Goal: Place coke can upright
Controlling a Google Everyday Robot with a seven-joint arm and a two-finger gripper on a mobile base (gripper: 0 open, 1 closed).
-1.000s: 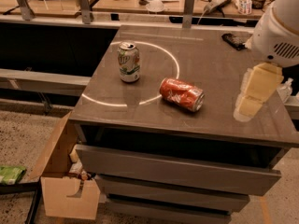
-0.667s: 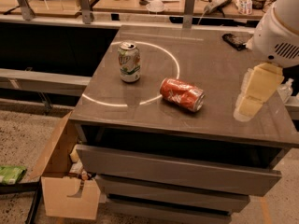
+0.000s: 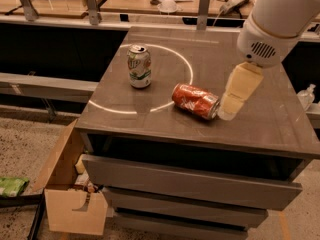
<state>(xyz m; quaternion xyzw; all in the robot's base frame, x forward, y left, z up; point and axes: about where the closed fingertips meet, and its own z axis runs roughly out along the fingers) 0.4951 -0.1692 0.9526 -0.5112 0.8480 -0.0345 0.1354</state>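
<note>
Currently the coke can [image 3: 195,101] lies on its side on the grey tabletop [image 3: 280,121]. The gripper [image 3: 228,109] hangs just beside the can's silver end; whether it is spread or pressed together cannot be told. A green-and-white can [image 3: 139,66] stands upright farther left.

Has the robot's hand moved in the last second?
Yes. The gripper has shifted toward the lying red can, which stayed put, and is now right beside its end.
</note>
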